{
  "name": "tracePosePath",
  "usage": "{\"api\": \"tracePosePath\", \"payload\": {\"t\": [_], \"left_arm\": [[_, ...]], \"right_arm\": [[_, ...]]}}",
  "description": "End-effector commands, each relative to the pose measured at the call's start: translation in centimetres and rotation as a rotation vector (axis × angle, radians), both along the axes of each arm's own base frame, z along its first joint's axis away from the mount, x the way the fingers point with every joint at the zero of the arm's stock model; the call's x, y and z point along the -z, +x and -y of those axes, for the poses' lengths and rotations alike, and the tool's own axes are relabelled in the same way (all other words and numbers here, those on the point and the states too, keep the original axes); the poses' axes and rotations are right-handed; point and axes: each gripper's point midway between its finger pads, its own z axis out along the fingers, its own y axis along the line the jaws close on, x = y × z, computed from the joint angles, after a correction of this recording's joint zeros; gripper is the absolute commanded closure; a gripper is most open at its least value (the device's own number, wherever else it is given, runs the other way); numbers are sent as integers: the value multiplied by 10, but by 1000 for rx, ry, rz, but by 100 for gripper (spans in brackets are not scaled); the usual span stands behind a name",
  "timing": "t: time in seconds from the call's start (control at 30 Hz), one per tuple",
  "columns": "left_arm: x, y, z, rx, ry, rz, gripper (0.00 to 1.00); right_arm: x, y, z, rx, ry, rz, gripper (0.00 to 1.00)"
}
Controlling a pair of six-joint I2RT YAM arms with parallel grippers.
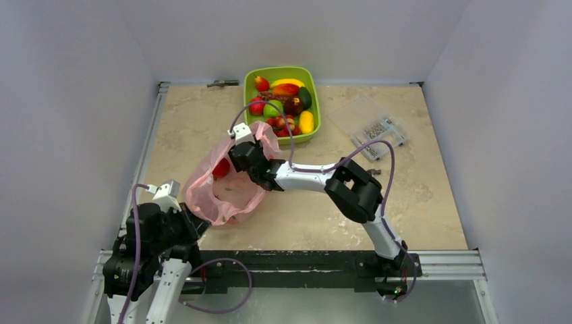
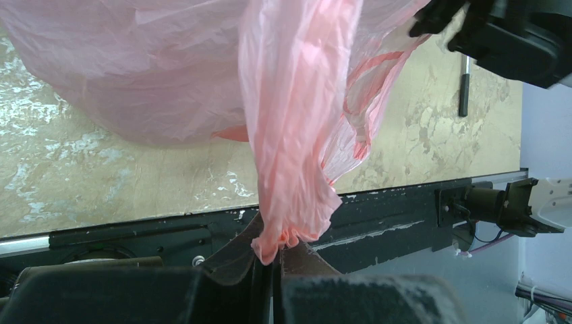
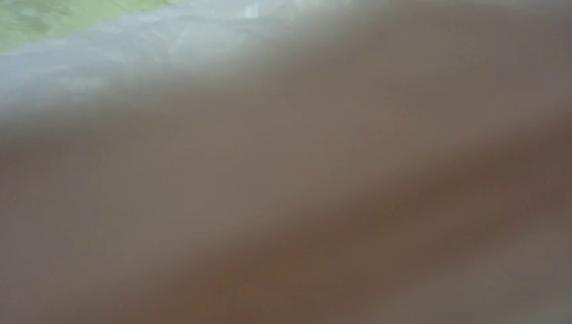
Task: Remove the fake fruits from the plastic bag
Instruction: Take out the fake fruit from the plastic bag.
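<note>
The pink plastic bag (image 1: 226, 192) lies left of centre on the table, its mouth held up and open. One red fake fruit (image 1: 220, 168) shows inside it. My left gripper (image 1: 195, 219) is shut on the bag's near edge; the left wrist view shows a bunched pink fold (image 2: 290, 169) pinched between the jaws (image 2: 275, 253). My right gripper (image 1: 235, 162) reaches into the bag's mouth beside the red fruit, its fingers hidden by plastic. The right wrist view is a blurred pink-brown with nothing distinct.
The lime-green tray (image 1: 316, 115) stands behind the bag, holding several fruits, a banana (image 1: 287, 83) and an avocado (image 1: 305, 98). A clear plastic box (image 1: 374, 125) of small parts lies at the back right. The black rail (image 1: 303, 260) runs along the near edge.
</note>
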Motion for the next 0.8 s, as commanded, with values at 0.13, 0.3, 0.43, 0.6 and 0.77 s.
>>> {"api": "tracePosePath", "payload": {"t": [0.13, 0.3, 0.43, 0.6, 0.77], "left_arm": [[-4, 5, 1, 14, 3, 27, 100], [-4, 5, 2, 23, 2, 22, 100], [-4, 5, 2, 20, 1, 24, 100], [-5, 5, 2, 19, 3, 27, 100], [-4, 6, 4, 29, -4, 16, 100]], "right_arm": [[-49, -74, -5, -144, 152, -38, 97], [-58, -120, -6, -240, 231, -120, 100], [-71, -146, -5, -322, 270, -156, 100], [-112, -153, 6, -328, 315, -152, 100], [-171, -161, 5, -393, 419, -99, 100]]}}
